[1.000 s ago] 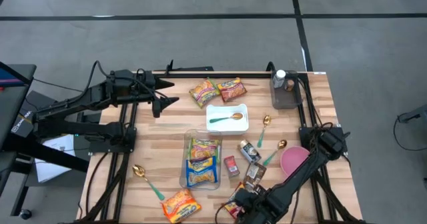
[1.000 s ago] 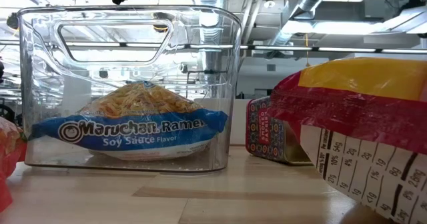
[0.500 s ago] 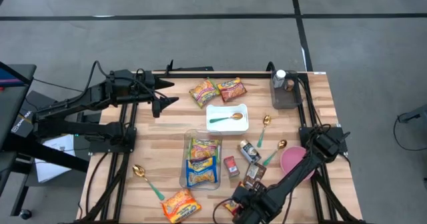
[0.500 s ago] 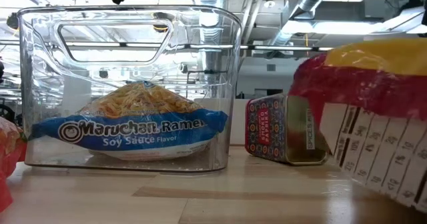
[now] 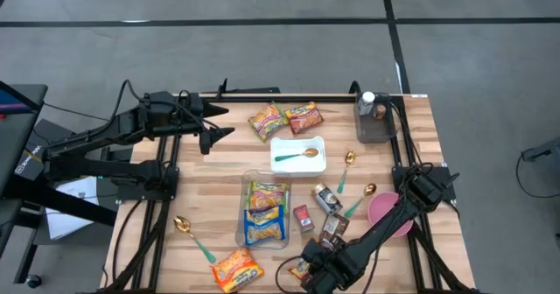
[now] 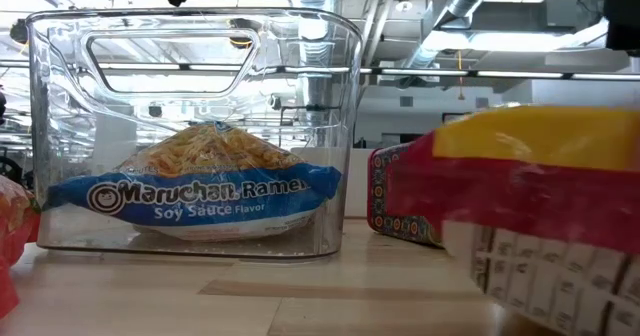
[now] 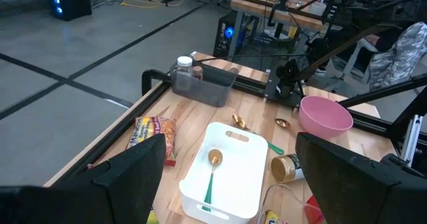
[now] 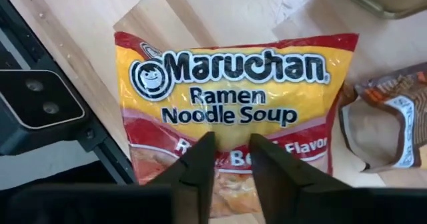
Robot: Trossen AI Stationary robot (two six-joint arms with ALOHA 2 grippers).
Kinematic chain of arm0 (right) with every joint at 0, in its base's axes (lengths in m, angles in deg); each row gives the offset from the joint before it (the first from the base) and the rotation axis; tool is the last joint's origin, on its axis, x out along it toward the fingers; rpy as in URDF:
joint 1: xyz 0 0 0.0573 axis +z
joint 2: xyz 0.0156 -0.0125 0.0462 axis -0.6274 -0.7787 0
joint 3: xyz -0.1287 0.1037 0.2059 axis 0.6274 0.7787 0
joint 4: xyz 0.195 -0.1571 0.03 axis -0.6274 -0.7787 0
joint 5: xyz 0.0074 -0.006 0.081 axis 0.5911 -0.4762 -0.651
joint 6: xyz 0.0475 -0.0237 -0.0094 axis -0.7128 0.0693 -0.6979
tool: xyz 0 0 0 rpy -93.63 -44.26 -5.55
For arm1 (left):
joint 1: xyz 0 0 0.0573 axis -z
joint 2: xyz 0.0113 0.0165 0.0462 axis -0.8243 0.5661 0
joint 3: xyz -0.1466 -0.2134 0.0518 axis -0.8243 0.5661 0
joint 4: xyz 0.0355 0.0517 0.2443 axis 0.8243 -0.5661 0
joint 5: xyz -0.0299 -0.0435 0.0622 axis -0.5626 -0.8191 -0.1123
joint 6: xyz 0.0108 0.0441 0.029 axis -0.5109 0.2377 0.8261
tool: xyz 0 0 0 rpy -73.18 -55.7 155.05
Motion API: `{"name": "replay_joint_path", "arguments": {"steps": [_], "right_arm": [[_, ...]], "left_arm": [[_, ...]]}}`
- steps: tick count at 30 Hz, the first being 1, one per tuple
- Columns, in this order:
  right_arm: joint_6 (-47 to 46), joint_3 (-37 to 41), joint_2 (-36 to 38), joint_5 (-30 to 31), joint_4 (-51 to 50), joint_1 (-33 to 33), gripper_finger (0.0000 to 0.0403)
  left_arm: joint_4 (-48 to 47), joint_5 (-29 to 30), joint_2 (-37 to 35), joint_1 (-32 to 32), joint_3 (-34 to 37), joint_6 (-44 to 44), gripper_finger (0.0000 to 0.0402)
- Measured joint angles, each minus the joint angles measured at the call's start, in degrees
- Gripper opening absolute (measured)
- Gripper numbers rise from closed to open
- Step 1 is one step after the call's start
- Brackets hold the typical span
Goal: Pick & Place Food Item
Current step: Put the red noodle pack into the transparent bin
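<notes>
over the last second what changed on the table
The right gripper narrowed its fingers onto the yellow-and-red ramen packet at the table's near edge, and in the low view the packet shifted and tilted. The left gripper, the clear bin and the white tray stayed put.

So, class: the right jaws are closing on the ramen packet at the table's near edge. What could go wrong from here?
1. The right gripper pinches only a small fold of the ramen packet; the slick wrapper may slip out.
2. The packet lies at the table edge; a nudge could push it off.
3. The brown pouch lies close beside it and might get dragged.
</notes>
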Motion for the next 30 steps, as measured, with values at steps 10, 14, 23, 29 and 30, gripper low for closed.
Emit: {"name": "replay_joint_path", "arguments": {"steps": [10,14,23,29,30], "right_arm": [[0.9,0.0,0.0,-1.1,0.7,-1.6,0.0004],[1.5,-1.4,0.0,-1.3,1.5,-1.6,0.0001],[-1.8,-8.1,0.0,-2.7,0.3,-0.8,0.0],[-9.7,-11.8,0.0,-2.7,-3.1,0.2,0.0],[-10.9,-12.4,0.0,-2.7,-3.5,0.5,0.0]], "left_arm": [[0.0,0.0,0.0,0.0,0.0,0.0,0.0328],[0.0,0.0,0.0,0.0,0.0,0.0,0.0328],[0.0,0.0,0.0,0.0,0.0,0.0,0.0328],[0.0,0.0,0.0,0.0,0.0,0.0,0.0328],[0.0,0.0,0.0,0.0,0.0,0.0,0.0328]]}}
